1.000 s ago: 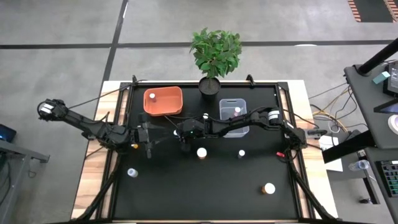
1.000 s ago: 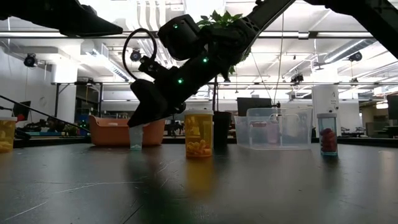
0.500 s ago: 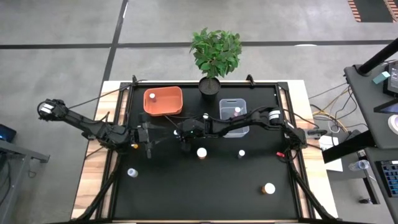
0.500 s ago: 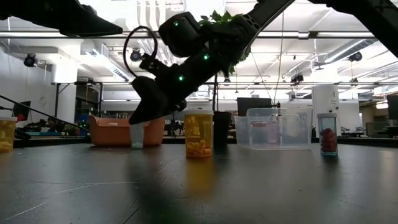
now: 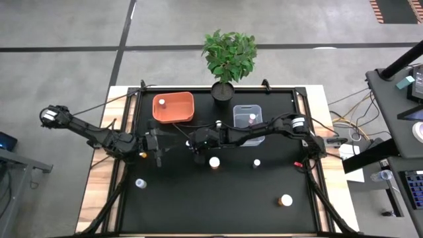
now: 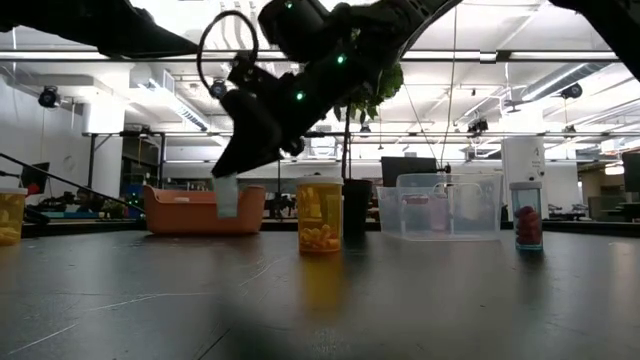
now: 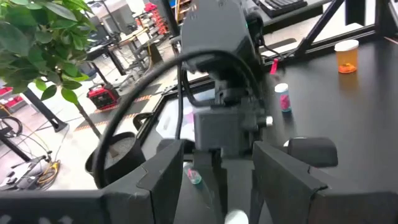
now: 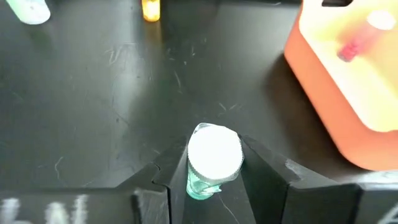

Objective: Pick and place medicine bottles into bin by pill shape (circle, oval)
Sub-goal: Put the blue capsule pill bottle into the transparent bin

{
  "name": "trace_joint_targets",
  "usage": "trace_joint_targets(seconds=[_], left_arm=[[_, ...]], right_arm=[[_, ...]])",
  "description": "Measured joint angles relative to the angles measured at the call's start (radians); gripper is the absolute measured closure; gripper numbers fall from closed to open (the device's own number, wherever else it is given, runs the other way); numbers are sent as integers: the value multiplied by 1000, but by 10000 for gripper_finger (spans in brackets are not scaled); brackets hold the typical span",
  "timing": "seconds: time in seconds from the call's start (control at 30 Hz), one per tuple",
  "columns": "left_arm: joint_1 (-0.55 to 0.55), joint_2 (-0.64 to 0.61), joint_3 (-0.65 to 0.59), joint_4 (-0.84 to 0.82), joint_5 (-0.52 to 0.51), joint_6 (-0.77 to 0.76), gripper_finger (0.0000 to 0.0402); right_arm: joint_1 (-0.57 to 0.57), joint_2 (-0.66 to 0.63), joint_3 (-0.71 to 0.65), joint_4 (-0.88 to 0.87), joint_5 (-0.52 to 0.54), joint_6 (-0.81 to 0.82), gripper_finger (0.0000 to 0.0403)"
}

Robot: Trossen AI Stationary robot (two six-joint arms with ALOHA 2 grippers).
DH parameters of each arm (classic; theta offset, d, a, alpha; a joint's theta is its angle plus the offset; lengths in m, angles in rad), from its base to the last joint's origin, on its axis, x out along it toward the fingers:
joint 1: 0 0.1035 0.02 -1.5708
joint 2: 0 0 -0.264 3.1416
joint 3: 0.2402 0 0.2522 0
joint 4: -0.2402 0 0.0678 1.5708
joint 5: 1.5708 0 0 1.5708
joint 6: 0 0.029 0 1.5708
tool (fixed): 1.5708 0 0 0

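Observation:
My right gripper [image 5: 193, 143] reaches in from the table's right to the middle and is shut on a small clear bottle [image 8: 213, 154] with a white cap and teal pills. In the low view that bottle [image 6: 227, 197] hangs above the table. My left gripper [image 5: 158, 147] stands open just left of it, with nothing between its fingers. Other medicine bottles stand upright on the black table: a white-capped amber one [image 5: 214, 162], a small one [image 5: 256, 163], one near the left edge [image 5: 139, 183] and an amber one at the near right [image 5: 285, 199]. My right gripper pinches the bottle's body just under the white cap [image 8: 211, 180] between its two fingers. The fingers [image 8: 264, 171] slant down from the table's right side. The bottle sits nearly upright, cap up, its lower end below the fingertips and clear of the table.
An orange bin [image 5: 173, 107] at the far left-centre holds a pink-filled bottle [image 8: 357, 40]. A clear bin [image 5: 248, 125] to its right holds a white-capped bottle [image 5: 252, 118]. A potted plant [image 5: 228, 56] stands at the far edge between them.
My right gripper has gone up with the teal-pill bottle. The bottle stood on the table a second ago and now hangs clear of it, still nearly upright.

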Motion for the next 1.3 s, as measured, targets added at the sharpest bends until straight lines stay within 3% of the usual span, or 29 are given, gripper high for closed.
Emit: trace_joint_targets(seconds=[0.17,0.47,0.67,0.9,1.13,1.3], left_arm=[[0,-1,0,10,-7,0,224],[0,0,0,18,-7,0,224],[0,0,0,16,-10,-1,224],[0,0,0,18,-10,-1,224],[0,0,0,23,-10,-2,224],[0,0,0,23,-10,-2,224]], right_arm=[[11,-56,0,-94,65,7,280],[35,-198,-52,-307,275,76,281],[27,-356,-230,-317,364,163,277],[-2,-576,-479,-309,610,385,282],[-91,-714,-673,-298,622,565,279],[-129,-726,-780,-122,543,574,281]])
